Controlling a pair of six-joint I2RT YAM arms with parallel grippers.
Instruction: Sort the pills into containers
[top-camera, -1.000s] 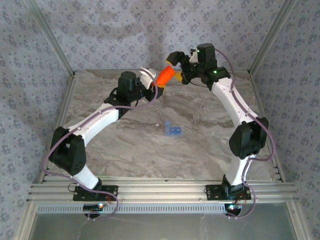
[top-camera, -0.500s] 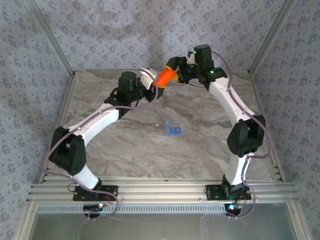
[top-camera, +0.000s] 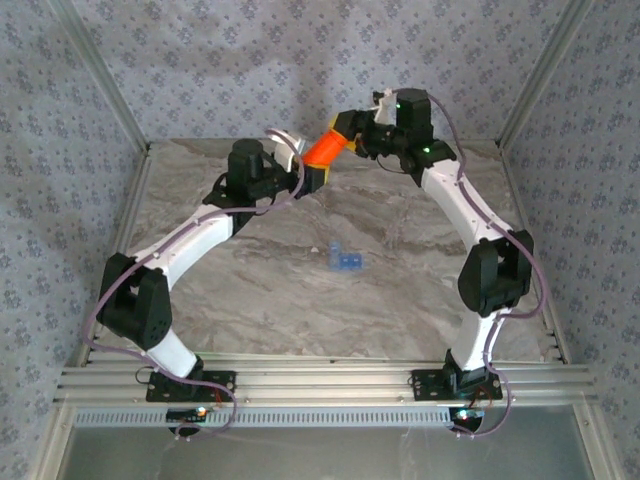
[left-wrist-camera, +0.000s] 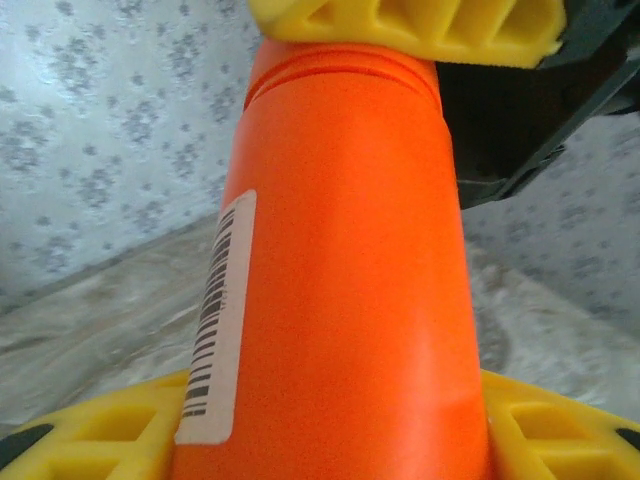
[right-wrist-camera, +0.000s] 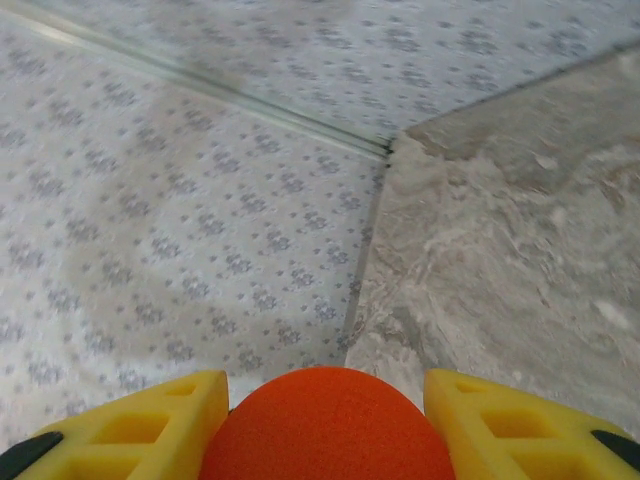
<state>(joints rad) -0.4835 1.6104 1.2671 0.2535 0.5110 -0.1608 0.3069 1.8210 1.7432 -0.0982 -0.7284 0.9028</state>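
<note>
Orange bottle (top-camera: 322, 151) is held above the table (top-camera: 250, 290), clamped between left gripper (top-camera: 311, 172) and right gripper (top-camera: 347, 126). Its barcode label (left-wrist-camera: 215, 320) is seen from the left wrist. Mid-table, the blue pill box (top-camera: 345, 260) is seen from above, its compartments too small to be made out.

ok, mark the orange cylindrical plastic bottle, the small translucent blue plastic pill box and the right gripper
orange cylindrical plastic bottle (top-camera: 322, 151): top external view, middle of its body.
small translucent blue plastic pill box (top-camera: 348, 263): top external view, centre of the strip.
right gripper (right-wrist-camera: 325, 390): right wrist view, midway between its yellow fingertips.
</note>
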